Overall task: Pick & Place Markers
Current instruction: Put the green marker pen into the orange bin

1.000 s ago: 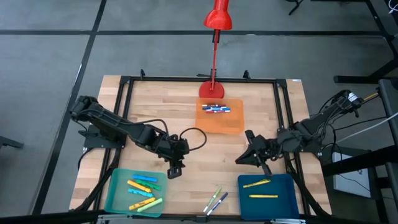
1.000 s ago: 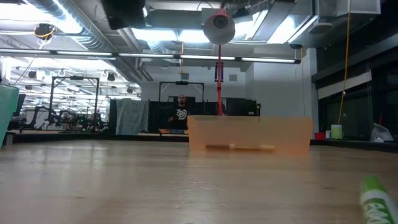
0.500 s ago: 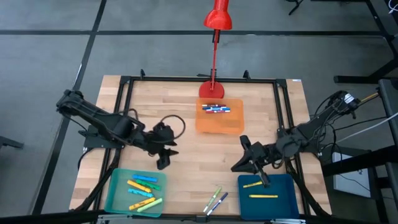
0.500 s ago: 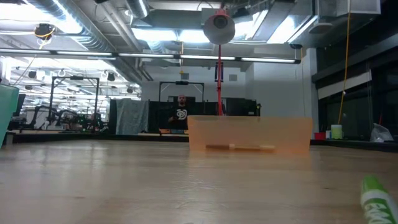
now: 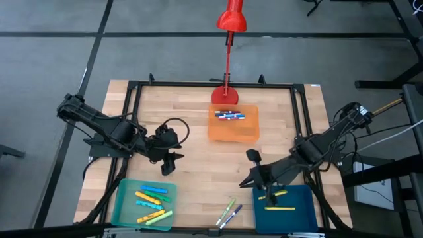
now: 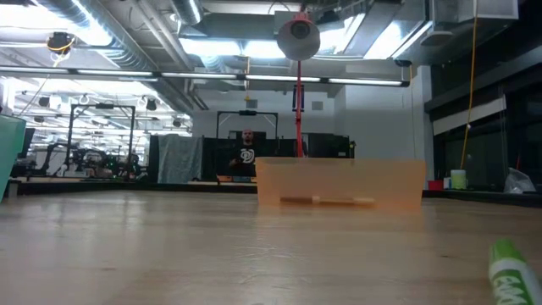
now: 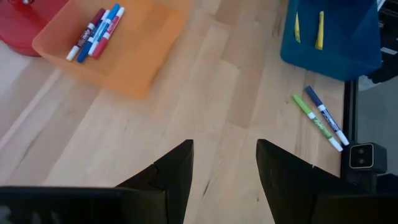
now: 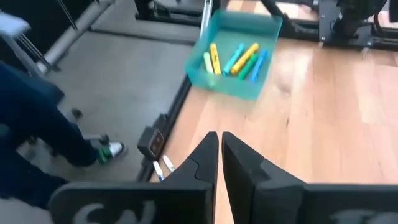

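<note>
Two loose markers, one green and one blue-and-white [image 5: 229, 213], lie side by side on the wood near the table's near edge; the green one [image 6: 508, 271] also shows in the low view. My right gripper [image 5: 248, 182] hovers above the table just beyond them, by the blue tray's far left corner, shut and empty [image 8: 219, 138]. My left gripper [image 5: 166, 169] is open [image 7: 224, 149] over bare wood beyond the teal tray. Several markers lie in the teal tray [image 5: 147, 203], two yellow ones in the blue tray [image 5: 283, 203], and a few blue and red ones in the orange tray [image 5: 232, 123].
A red lamp [image 5: 227, 94] stands on its base at the far edge behind the orange tray. A black frame [image 5: 132, 99] runs around the tabletop. A person's leg and shoe [image 8: 37, 118] show on the floor beyond the near edge. Bare wood lies between the trays.
My left gripper has drawn back toward the table's left edge and slightly far, away from the middle. My right gripper has moved toward the near edge and leftward, closer to the two loose markers. No marker has moved.
</note>
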You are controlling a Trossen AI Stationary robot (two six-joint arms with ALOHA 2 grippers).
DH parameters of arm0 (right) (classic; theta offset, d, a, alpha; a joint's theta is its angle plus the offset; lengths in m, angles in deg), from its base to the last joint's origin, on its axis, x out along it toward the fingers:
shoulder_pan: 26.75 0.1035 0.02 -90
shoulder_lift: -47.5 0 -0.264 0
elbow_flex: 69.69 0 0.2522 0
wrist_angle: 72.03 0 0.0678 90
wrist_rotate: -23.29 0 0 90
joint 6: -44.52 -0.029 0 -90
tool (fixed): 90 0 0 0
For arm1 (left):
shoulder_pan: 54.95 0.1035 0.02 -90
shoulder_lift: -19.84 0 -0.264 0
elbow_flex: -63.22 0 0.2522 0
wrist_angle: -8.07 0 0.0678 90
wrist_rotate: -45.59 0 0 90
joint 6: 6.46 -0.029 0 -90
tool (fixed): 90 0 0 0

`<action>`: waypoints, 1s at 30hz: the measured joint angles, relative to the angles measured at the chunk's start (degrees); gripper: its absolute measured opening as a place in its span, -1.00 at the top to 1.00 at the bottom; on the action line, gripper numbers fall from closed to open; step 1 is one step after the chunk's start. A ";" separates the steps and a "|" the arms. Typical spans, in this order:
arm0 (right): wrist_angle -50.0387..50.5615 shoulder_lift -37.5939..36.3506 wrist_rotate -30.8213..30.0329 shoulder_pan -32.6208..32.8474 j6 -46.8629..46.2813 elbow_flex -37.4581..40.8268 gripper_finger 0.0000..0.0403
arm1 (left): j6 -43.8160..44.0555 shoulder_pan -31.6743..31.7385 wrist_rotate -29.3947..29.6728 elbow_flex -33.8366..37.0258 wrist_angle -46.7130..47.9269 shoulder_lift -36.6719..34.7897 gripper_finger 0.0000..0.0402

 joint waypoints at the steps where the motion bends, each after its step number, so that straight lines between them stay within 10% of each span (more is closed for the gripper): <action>1: 0.86 0.91 -0.02 0.00 0.54 -1.05 0.88 | 0.00 0.00 -0.07 0.00 0.01 0.00 0.16; 13: 3.06 6.94 2.95 -0.28 4.19 -4.49 0.81 | 2.10 -0.30 -1.46 0.00 2.26 -0.07 0.16; 30: 21.30 18.11 2.98 -0.57 12.32 -18.89 -0.02 | 5.31 -3.32 -0.67 0.00 7.15 -0.07 0.16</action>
